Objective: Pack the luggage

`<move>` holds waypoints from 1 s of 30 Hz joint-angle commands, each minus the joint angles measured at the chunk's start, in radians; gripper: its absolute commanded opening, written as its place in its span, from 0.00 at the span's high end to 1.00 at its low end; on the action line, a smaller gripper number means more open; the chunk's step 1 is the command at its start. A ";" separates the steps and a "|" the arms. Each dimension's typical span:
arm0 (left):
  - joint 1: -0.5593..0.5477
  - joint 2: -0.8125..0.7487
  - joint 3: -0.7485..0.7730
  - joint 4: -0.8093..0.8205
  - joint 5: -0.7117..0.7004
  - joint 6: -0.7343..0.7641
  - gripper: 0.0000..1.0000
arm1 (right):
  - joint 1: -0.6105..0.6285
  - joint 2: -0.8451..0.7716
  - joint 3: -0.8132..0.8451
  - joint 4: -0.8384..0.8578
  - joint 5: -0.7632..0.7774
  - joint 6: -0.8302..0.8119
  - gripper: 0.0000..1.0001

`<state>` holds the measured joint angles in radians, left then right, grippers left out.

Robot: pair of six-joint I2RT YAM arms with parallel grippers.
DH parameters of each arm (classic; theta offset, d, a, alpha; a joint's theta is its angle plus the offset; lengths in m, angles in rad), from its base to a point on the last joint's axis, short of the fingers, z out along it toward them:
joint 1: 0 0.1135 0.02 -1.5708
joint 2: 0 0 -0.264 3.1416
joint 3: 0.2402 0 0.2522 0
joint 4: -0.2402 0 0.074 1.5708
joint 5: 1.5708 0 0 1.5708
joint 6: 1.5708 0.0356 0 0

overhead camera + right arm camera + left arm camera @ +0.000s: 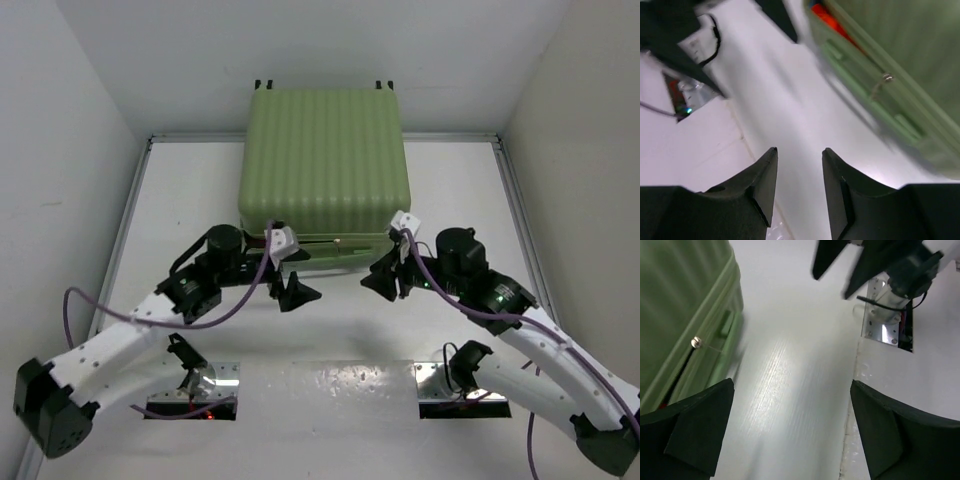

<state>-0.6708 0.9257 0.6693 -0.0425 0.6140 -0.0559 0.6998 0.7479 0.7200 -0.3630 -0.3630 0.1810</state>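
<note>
Jaws apart on both: left gripper [790, 390] gaping wide, right gripper [799, 152] narrower, each empty, just off the luggage [322, 165] near edge, table [340, 335] between them.

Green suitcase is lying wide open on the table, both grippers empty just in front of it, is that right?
No. The luggage is closed, lid down, as the top external view shows. The left gripper and right gripper are empty just in front of it.

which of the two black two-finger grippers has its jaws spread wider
The left gripper: its black fingers stand far apart in its wrist view, while the right gripper leaves only a narrow gap between its own.
</note>
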 commanded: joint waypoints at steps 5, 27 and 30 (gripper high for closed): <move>0.060 -0.050 0.313 -0.256 -0.397 -0.030 0.31 | -0.207 0.030 0.139 0.148 0.278 -0.044 0.59; 0.829 1.248 1.234 -0.137 0.179 -0.199 0.73 | -0.878 1.053 0.642 0.355 -0.323 0.276 0.68; 0.757 1.404 1.410 -0.102 0.259 -0.252 0.73 | -0.884 1.059 0.602 0.331 -0.333 0.192 0.68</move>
<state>0.1783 2.3001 1.9114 -0.2340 0.6682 -0.2932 -0.1753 1.8332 1.3411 -0.0971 -0.6022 0.4339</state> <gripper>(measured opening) 0.272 0.326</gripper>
